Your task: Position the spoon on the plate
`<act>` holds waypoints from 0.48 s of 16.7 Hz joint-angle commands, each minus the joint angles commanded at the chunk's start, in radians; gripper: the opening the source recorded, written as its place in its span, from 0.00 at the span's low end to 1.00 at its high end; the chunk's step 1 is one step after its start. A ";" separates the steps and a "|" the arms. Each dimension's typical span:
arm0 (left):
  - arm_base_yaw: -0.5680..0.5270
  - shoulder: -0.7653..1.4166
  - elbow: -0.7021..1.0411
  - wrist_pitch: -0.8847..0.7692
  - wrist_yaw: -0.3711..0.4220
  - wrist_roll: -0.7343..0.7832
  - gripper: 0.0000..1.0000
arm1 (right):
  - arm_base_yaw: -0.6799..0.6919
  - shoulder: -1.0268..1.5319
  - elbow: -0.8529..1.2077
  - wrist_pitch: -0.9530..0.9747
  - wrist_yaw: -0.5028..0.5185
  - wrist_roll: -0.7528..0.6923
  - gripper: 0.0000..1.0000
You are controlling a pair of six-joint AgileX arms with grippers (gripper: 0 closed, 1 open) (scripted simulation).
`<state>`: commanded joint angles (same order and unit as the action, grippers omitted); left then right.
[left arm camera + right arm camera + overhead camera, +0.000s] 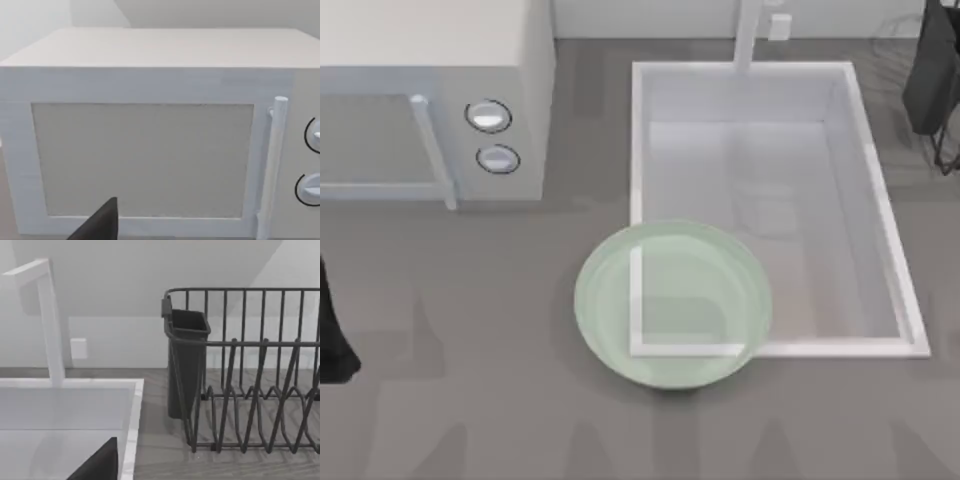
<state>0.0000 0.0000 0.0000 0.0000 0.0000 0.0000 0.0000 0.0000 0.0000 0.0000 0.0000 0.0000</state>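
The plate (610, 300) is a large, round, pale green translucent dish. It lies at the table's middle, over the near left corner of the sink, whose white rim shows through it. Nothing lies on the plate. The spoon is out of view. My left arm (332, 335) is a dark shape at the table's left edge, well left of the plate. A dark part of my left gripper (100, 225) points at the microwave door. A dark part of my right gripper (97, 465) hangs near the sink's rim, facing the dish rack.
A white microwave (430, 100) with two knobs and a bar handle (272, 165) stands at the back left. The white sink (880, 200) with its faucet (47, 320) takes up the back right. A dark wire dish rack (250, 380) with a cutlery cup stands at the far right.
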 joint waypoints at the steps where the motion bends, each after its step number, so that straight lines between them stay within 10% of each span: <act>1: 0.000 0.000 0.000 0.000 0.000 0.000 1.00 | 0.000 0.000 0.000 0.000 0.000 0.000 1.00; 8: 0.000 0.000 0.000 0.000 0.000 0.000 1.00 | -0.028 0.224 0.185 -0.167 -0.001 -0.199 1.00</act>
<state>0.0000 0.0000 0.0000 0.0000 0.0000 0.0000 -0.0283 0.2240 0.1846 -0.1672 -0.0014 -0.1989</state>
